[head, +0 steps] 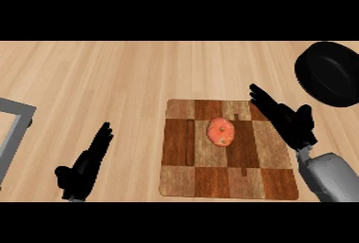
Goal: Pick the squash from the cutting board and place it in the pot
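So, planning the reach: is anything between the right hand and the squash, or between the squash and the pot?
Nothing visible. The right hand and squash have only bare cutting board between; toward the pot, only counter.

Left hand (85,163): matte black throughout, slim tapered fingers and a shorter thumb, no markings visible. Right hand (286,118): same matte black, same slender fingers. Right forearm (328,179): smooth, rounded light-grey shell joining the black hand at a narrow wrist.
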